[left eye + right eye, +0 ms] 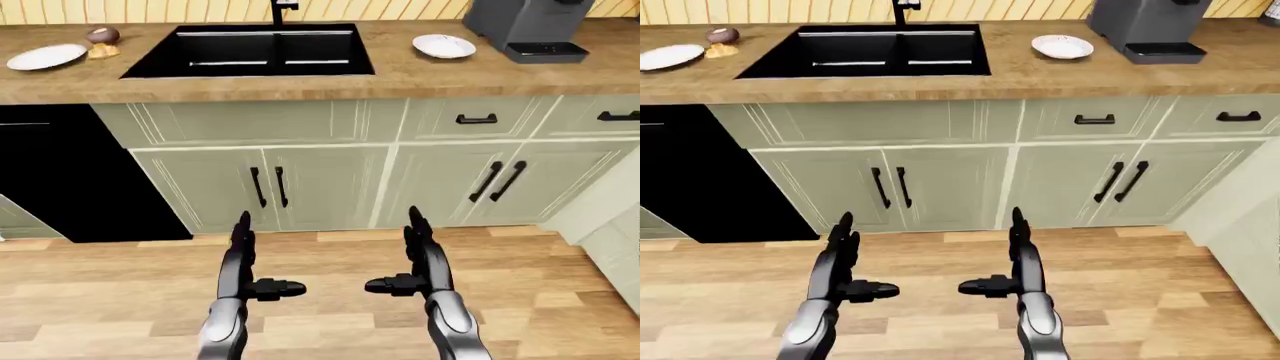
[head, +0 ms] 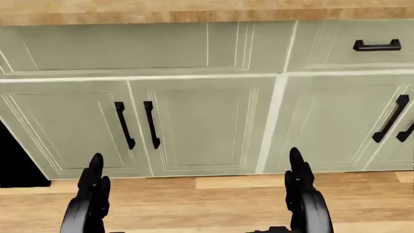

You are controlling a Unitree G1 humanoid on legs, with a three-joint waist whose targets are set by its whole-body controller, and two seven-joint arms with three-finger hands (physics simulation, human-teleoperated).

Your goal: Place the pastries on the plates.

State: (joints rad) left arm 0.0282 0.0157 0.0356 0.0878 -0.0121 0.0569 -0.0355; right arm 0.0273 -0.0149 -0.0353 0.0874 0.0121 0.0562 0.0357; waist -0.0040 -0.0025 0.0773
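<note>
On the wooden counter [image 1: 400, 75] at the top left of the left-eye view lie two pastries: a dark round one [image 1: 102, 34] and a tan one [image 1: 103, 51]. A white plate [image 1: 46, 57] sits just left of them. A second white plate [image 1: 444, 46] rests right of the black sink [image 1: 255, 51]. Both hands hang low over the wooden floor, far below the counter. My left hand [image 1: 250, 259] and right hand [image 1: 415, 255] are open, fingers pointing up, thumbs turned inward, holding nothing.
A grey coffee machine [image 1: 525, 26] stands at the counter's top right. Pale green cabinets [image 1: 330, 180] with black handles fill the middle. A black appliance front [image 1: 50, 176] is at the left. Another cabinet corner [image 1: 610, 217] juts in at the right.
</note>
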